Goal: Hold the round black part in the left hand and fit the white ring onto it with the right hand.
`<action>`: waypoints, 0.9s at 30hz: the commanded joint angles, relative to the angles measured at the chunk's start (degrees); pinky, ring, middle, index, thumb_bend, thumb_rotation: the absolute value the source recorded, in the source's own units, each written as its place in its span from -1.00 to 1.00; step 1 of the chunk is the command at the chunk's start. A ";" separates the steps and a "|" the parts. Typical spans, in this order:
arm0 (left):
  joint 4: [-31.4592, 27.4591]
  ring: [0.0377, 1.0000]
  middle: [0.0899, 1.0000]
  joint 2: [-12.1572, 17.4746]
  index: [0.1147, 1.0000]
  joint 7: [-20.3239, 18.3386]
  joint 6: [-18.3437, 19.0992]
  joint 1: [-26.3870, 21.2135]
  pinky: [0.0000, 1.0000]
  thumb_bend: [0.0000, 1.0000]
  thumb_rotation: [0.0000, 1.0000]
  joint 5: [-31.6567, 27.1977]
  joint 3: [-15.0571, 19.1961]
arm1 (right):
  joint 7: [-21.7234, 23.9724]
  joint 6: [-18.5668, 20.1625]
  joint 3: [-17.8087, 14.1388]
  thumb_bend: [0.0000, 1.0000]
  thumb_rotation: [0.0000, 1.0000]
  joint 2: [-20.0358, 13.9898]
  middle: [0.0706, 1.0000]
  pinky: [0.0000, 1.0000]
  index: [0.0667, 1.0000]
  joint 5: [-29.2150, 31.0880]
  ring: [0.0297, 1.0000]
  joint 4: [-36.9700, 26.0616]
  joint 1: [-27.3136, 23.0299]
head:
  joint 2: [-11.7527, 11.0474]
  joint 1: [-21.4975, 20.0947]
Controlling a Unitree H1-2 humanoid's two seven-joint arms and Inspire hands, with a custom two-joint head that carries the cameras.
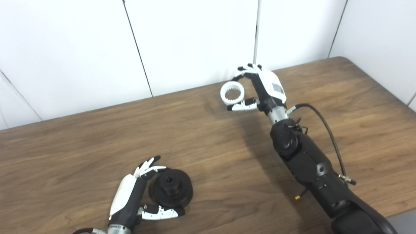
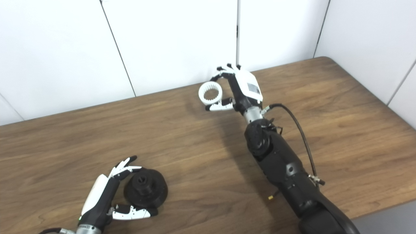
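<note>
Toward the far edge of the brown wood-grain tabletop (image 1: 208, 136), the right arm is seen stretched diagonally from the lower right corner, its black forearm casing rising to a metal wrist with a dark cable looped alongside. The right hand (image 1: 260, 89) is turned with its white back facing up and to the right, the palm facing left. Its fingers (image 1: 248, 68) are curled over from above and its thumb is set below, and the white toothed plastic ring (image 1: 232, 93) is pinched between them. The ring is held with its opening tilted toward the cameras, so that the toothed inner face is shown; it is lifted clear of the tabletop, and a shadow is cast beside and below it.

Near the front left of the tabletop, the left arm is brought in from the bottom edge, with only the wrist and hand in view. The left hand (image 1: 130, 201) is held partly open, cupped around the round black flanged part (image 1: 171, 188), which lies flat on the tabletop with its raised hub upward. The fingers are extended along the part's left and far side, and the thumb is laid along its near edge; contact seems to be made at the rim, but no closed grasp is seen. The ring and the black part are well apart.
</note>
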 commanded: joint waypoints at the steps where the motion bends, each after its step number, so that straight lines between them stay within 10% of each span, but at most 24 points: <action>1: -0.18 0.96 0.90 0.19 0.05 -0.51 0.86 -0.15 1.00 0.82 -0.64 1.39 -0.45 | 0.73 0.72 -1.32 0.04 -0.71 -0.21 0.67 1.00 -0.11 0.40 0.91 -3.62 -1.68 | 0.08 1.33; 14: 1.10 0.97 0.91 -2.70 0.05 0.72 2.02 -0.64 1.00 0.82 -0.58 3.94 -2.22 | 4.61 0.10 -3.10 0.04 -0.71 -0.79 0.68 0.89 -0.11 1.85 0.89 -9.77 1.39 | -0.01 13.87; 27: 2.71 0.96 0.90 -3.65 0.03 2.74 1.89 -1.37 0.95 0.85 -0.60 4.77 -2.92 | 6.79 -1.03 -2.95 0.05 -0.71 -0.14 0.66 0.85 -0.11 3.15 0.84 -13.41 3.34 | 0.34 14.36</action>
